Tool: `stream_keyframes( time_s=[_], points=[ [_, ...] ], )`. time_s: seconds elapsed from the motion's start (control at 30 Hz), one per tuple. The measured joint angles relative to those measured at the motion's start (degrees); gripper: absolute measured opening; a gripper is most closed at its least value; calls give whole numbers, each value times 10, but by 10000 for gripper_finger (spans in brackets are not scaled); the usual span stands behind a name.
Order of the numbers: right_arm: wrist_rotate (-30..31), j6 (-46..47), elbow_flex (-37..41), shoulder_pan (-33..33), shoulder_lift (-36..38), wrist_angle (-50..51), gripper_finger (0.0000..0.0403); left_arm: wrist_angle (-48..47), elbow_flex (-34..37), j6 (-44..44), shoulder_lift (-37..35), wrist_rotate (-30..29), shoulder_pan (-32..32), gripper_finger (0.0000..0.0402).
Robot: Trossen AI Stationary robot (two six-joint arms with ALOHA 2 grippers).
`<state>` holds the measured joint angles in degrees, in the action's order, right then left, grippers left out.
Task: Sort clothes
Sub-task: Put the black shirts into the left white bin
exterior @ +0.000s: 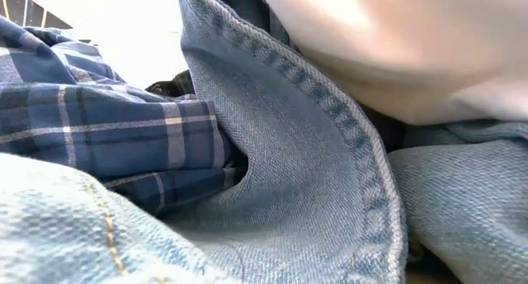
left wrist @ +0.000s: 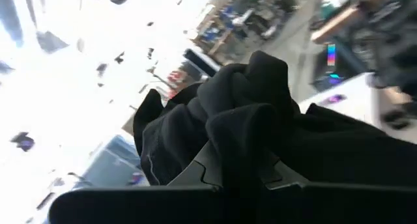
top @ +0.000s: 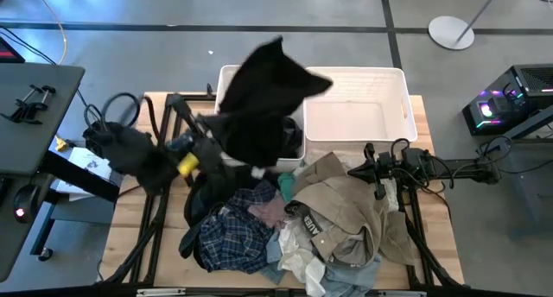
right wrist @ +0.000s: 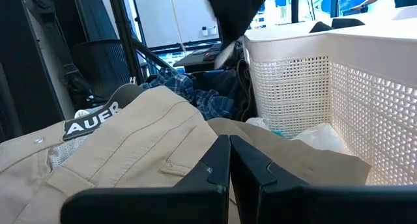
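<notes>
My left gripper (left wrist: 238, 155) is raised over the left white basket (top: 226, 77) and shut on a black garment (top: 263, 98) that hangs and billows over that basket. A heap of clothes lies on the table's near half: navy plaid (top: 229, 232), khaki (top: 341, 211), teal (top: 285, 186), white (top: 298, 258) and pale blue denim (exterior: 313, 152). My right gripper (right wrist: 229, 160) is shut and empty, just above the khaki garment (right wrist: 143, 139), beside the right white basket (top: 354, 116). My left gripper pinches a bunched fold of the black garment (left wrist: 244, 113) between its two fingers; several layers bulge up past the fingertips. The garment is lifted clear of the table and drapes over and around the gripper, above the left basket.
The two white slatted baskets stand side by side at the table's far side; the right basket (right wrist: 313, 81) is close by my right gripper. A dark desk (top: 34, 107) stands left of the table. Denim and plaid lie right against the low view's camera.
</notes>
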<state>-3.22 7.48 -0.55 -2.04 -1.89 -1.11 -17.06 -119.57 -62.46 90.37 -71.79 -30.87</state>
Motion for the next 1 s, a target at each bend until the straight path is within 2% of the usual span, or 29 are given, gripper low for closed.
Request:
stream_keyframes(
  time_s=[0.13, 0.23, 0.3, 0.4, 0.47, 0.53, 0.6, 0.73, 0.83, 1.0],
  points=[
    [0, 0, 0, 0, 0, 0, 0, 88, 0, -124, -1, 28, 40, 4],
    [0, 0, 0, 0, 0, 0, 0, 94, 0, -140, -1, 60, 87, 5],
    [0, 0, 0, 0, 0, 0, 0, 75, 2, -113, -1, 70, 123, 5],
    [0, 0, 0, 0, 0, 0, 0, 2, 13, -22, -2, 70, 176, 5],
    [0, 0, 0, 0, 0, 0, 0, -95, 16, 66, -3, 74, 205, 5],
    [0, 0, 0, 0, 0, 0, 0, -211, 17, 178, -3, 104, 234, 5],
    [0, 0, 0, 0, 0, 0, 0, -335, 17, 304, -4, 164, 262, 5],
    [0, 0, 0, 0, 0, 0, 0, -521, 17, 512, 8, 331, 317, 5],
    [0, 0, 0, 0, 0, 0, 0, -567, 44, 575, 23, 399, 342, 5],
    [0, 0, 0, 0, 0, 0, 0, -528, 140, 593, 37, 455, 367, 5]
  ],
)
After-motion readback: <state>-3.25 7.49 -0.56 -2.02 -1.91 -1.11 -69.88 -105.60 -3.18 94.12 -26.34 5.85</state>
